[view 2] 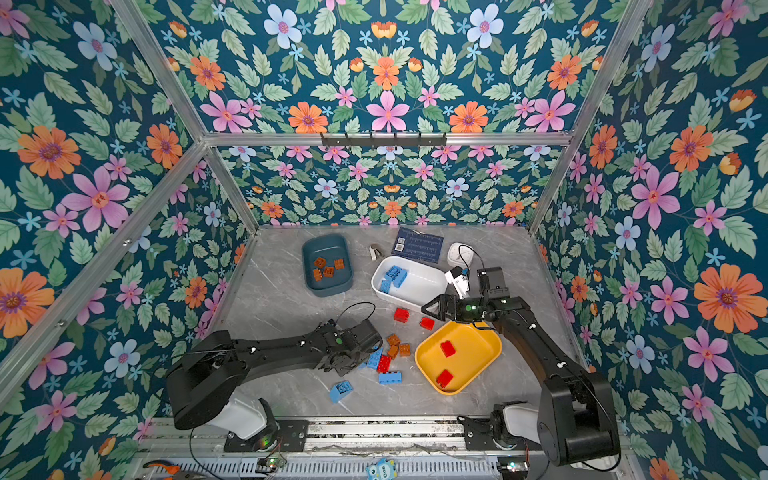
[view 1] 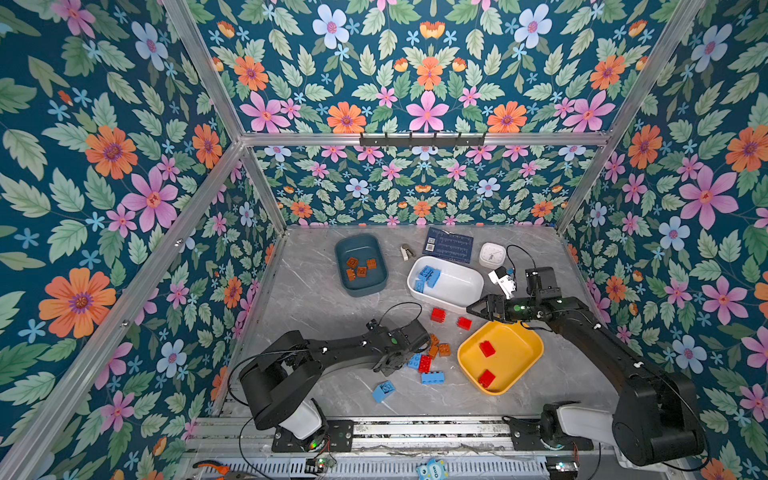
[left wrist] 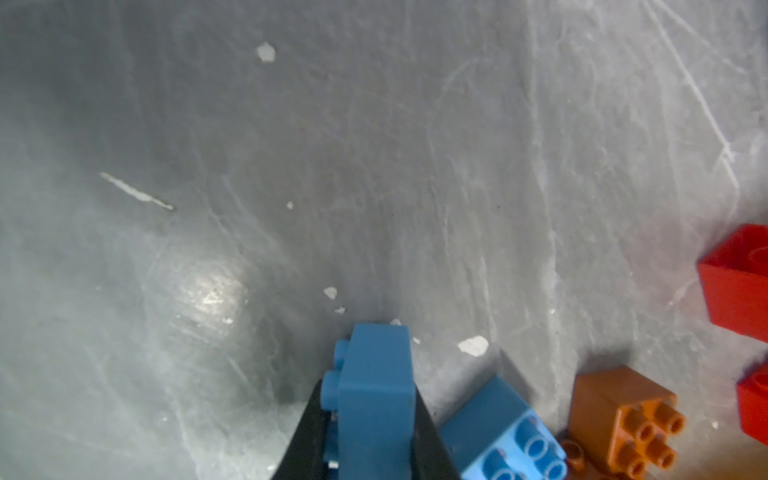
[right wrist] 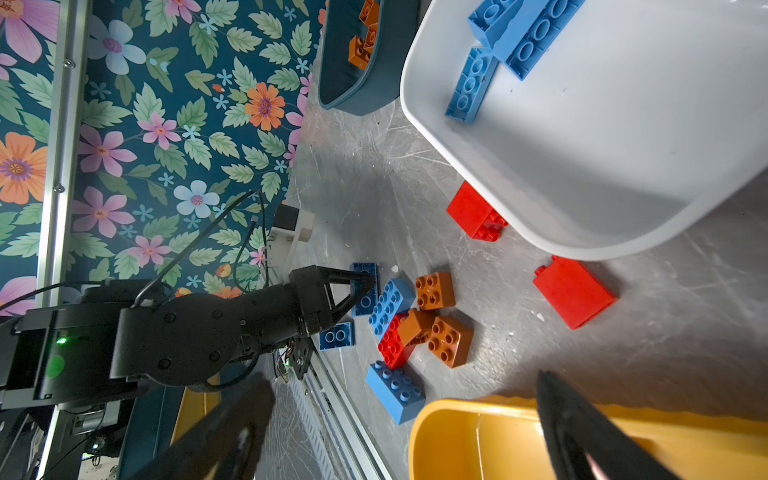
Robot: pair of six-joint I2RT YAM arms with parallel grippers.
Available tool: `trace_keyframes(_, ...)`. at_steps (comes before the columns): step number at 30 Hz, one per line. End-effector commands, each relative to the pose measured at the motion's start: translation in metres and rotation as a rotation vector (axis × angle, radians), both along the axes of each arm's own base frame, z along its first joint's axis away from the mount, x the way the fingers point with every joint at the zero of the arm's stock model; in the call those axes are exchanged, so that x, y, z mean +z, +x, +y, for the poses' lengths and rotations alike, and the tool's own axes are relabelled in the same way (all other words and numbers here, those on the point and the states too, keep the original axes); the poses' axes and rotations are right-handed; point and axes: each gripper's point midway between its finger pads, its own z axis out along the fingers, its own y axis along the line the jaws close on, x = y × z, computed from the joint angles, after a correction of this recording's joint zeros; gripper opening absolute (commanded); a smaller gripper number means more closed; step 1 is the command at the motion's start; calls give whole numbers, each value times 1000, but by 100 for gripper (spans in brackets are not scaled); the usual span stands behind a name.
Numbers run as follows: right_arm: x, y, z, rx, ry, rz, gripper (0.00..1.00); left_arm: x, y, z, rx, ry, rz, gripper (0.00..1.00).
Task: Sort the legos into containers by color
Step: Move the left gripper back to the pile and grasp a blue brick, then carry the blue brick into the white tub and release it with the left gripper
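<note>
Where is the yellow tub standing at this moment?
In both top views the yellow tub stands on the near right part of the table, in front of the white tub, with the pile of loose bricks to its left.

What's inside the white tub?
Only blue bricks, piled at one end of the white tub; the rest looks bare. They overlap, so the exact count and anything beneath them stay hidden.

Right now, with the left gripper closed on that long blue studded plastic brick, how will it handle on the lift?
The long blue brick looks like rigid moulded plastic, so should not flex. Its faces look smooth and it sticks out past the fingers of the left gripper, so it might pivot or slip. Small beside the gripper, it is probably light.
</note>
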Motion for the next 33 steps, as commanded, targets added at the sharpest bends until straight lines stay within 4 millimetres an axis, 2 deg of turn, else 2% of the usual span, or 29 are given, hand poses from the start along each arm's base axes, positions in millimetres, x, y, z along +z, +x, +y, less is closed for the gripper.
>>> trace_keyframes(1,9,1,2,16,12,-34,99,9,7,2,-31,21,-29,15)
trace_keyframes(6,16,4,2,10,11,-54,99,43,35,3,-141,80,-110,15)
trace_keyframes(12,24,9,0,-8,6,-82,99,103,102,-18,-358,165,-246,15)
trace_keyframes(18,26,11,-2,-26,-3,-100,99,133,167,-50,-548,235,-343,15)
trace_keyframes(22,28,12,-2,-30,-7,-107,99,129,202,-65,-572,239,-366,16)
trace_keyframes(25,28,13,-3,-33,-14,-106,99,123,221,-77,-558,205,-369,16)
trace_keyframes(30,25,13,-6,-41,-20,-101,99,107,239,-85,-465,160,-350,18)
trace_keyframes(33,23,12,-7,-40,-20,-96,99,99,241,-86,-394,117,-334,19)
